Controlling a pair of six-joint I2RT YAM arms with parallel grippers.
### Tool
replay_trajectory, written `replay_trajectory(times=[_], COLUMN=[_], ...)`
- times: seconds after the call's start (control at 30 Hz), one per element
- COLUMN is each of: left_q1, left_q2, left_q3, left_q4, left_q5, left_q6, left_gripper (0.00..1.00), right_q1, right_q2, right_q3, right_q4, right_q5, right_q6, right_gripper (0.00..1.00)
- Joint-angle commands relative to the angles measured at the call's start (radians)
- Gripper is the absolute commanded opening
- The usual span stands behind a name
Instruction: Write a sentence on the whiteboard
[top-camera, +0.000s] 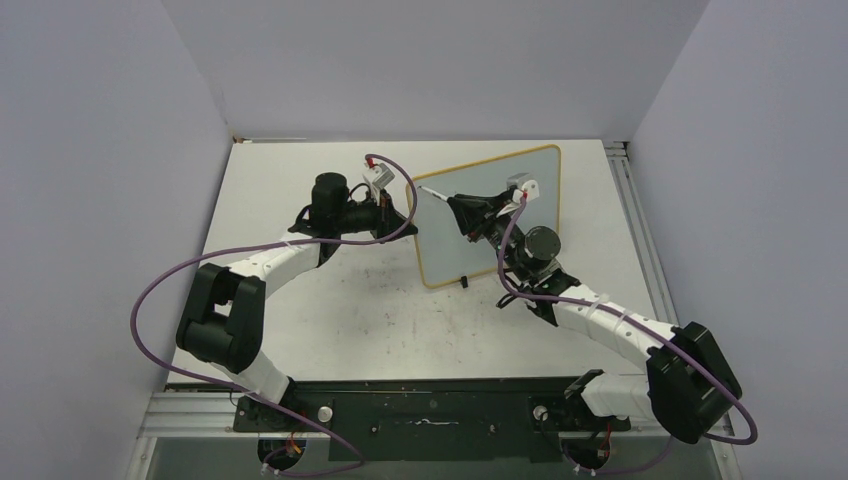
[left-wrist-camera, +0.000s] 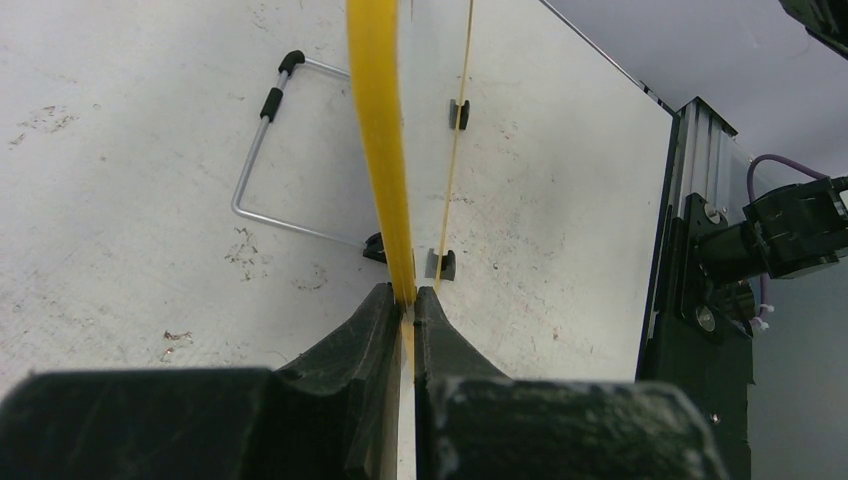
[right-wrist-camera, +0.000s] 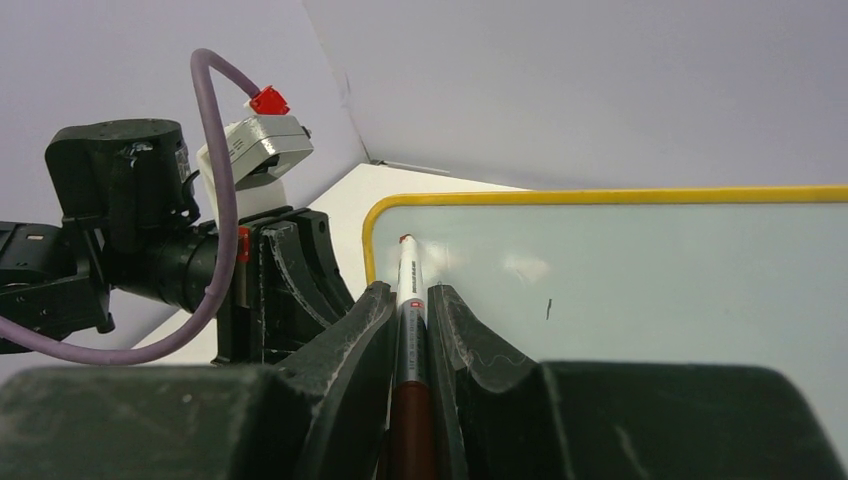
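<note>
Little to show yet. Starts at the right gripper (right-wrist-camera: 410, 298), pinched narrow on a marker (right-wrist-camera: 407, 275) with a white barrel and red tip, aimed at the upper left corner of the whiteboard (right-wrist-camera: 650, 280); cannot tell whether touching the surface or just shy of it. Finds no letters of the sentence on the white face, only one short dark tick (right-wrist-camera: 548, 308) near the middle and a couple of faint smudges (right-wrist-camera: 525, 266) near the tip. Moves across to the left gripper (left-wrist-camera: 403, 300), squeezed tight on the board's yellow frame at its left edge, evidently to steady it against the push of the pen. Notes a wire stand (left-wrist-camera: 262, 160) propping the back and small black feet (left-wrist-camera: 445, 265) down on the counter (top-camera: 330, 320). Places the board toward the far edge of the counter, somewhat right of the middle, apart from both side edges. Reads as setup finished: pen in hand, board braced, tip at the starting corner. Reads as writing hardly begun, if at all. Leaves the whole sentence to put down, every word and line, then presumably lifting the pen away and letting go of the frame.
</note>
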Motion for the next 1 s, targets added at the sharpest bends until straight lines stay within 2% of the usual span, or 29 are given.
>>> replay_trajectory(times=[0.0, 0.23, 0.57, 0.97], left_q1=[0.003, 0.003, 0.003, 0.003], left_q2=[-0.001, -0.003, -0.006, -0.006], left_q3=[0.038, 0.039, 0.040, 0.040], left_q4=[0.013, 0.013, 0.015, 0.016], left_q5=[0.030, 0.031, 0.031, 0.033], left_q6=[0.008, 0.006, 0.002, 0.001], left_gripper=[0.00, 0.00, 0.00, 0.00], right_q1=[0.005, 0.000, 0.011, 0.018], right_q2=[-0.026, -0.074, -0.074, -0.023], right_q3=[0.033, 0.012, 0.012, 0.038], right_q4=[-0.010, -0.043, 0.016, 0.024], right_q5=[0.096, 0.147, -0.053, -0.059], right_q6=[-0.027, -0.044, -0.062, -0.063], right_gripper=[0.05, 0.05, 0.05, 0.05])
